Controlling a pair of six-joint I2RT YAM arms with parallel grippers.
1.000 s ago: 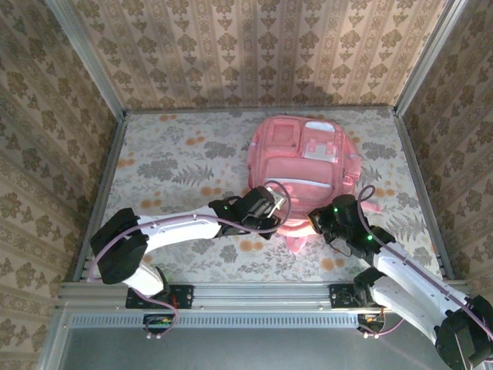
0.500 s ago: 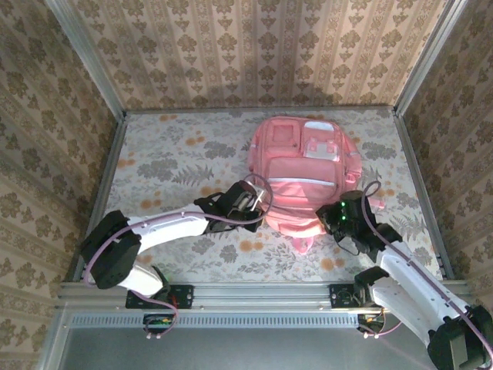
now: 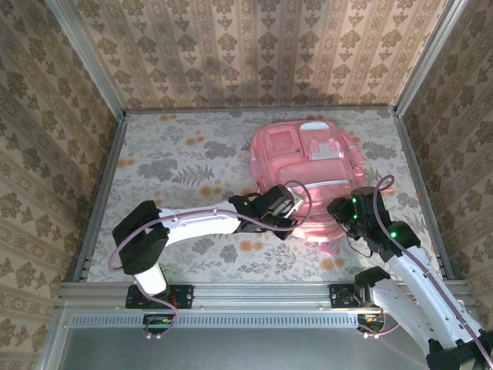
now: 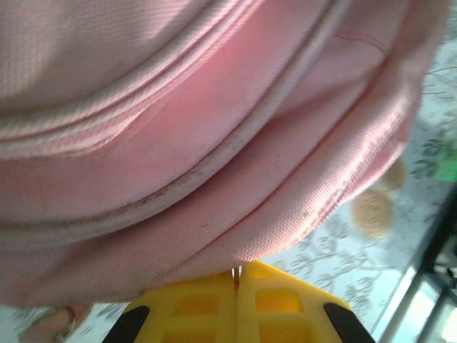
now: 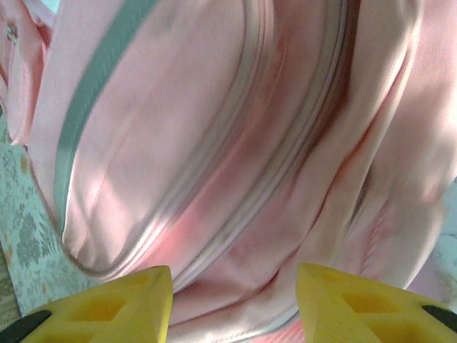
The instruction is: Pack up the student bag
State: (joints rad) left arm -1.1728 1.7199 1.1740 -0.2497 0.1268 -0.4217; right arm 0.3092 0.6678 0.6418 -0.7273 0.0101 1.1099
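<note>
The left hand (image 4: 237, 270) is clenched, its yellow tips pressed to the near lower edge of the student bag (image 3: 304, 166), which lies front-up toward the far right of the flowered surface (image 3: 169, 162). Whether a fold is pinched cannot be told. The right hand (image 5: 234, 271) hangs released at the bag's near right corner, fingers spread. With so thin a purchase the slack fabric could slip free, or the open fingers could shove the bag rather than catch it.

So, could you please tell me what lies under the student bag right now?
The student bag lies on the floral table, whose pattern shows around it. Anything beneath the bag's body is covered by its own fabric, so that cannot be seen.
</note>
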